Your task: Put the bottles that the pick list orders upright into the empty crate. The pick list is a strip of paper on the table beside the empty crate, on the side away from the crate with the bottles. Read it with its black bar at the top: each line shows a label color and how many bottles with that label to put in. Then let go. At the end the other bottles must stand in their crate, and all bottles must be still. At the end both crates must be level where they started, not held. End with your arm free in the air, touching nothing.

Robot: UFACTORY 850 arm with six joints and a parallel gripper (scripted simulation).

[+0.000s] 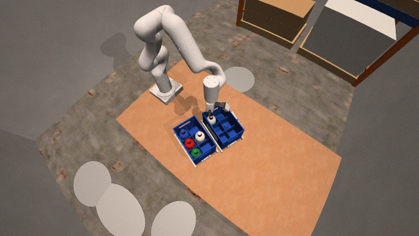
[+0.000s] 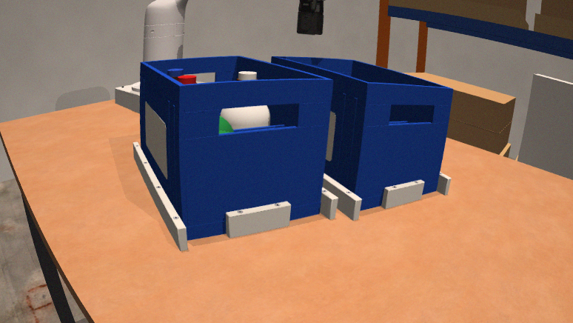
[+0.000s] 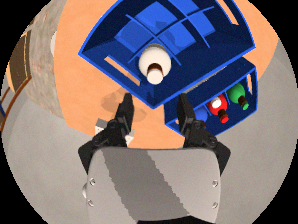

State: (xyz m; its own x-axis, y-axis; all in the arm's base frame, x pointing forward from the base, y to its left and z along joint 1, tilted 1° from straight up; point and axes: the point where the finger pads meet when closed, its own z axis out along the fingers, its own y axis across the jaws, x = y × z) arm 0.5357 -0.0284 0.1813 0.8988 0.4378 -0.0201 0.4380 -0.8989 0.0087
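Two blue crates stand side by side on the orange table. The right crate (image 1: 223, 126) holds one white-label bottle (image 1: 211, 119) upright in its back left cell; it also shows in the wrist view (image 3: 154, 66). The left crate (image 1: 194, 139) holds a blue-label bottle (image 1: 183, 133), a white-label bottle (image 1: 200, 136), a red-label bottle (image 1: 189, 143) and a green-label bottle (image 1: 195, 152). My gripper (image 1: 209, 112) (image 3: 155, 101) hangs above the white-label bottle in the right crate, open and empty, with its fingers clear of the bottle. It shows high above the crates in the exterior view (image 2: 309, 18). I cannot make out the pick list.
White rails (image 2: 256, 218) frame the feet of both crates. The arm's base (image 1: 165, 91) is bolted at the table's back left corner. Shelving with cardboard boxes (image 1: 275, 17) stands beyond the table.
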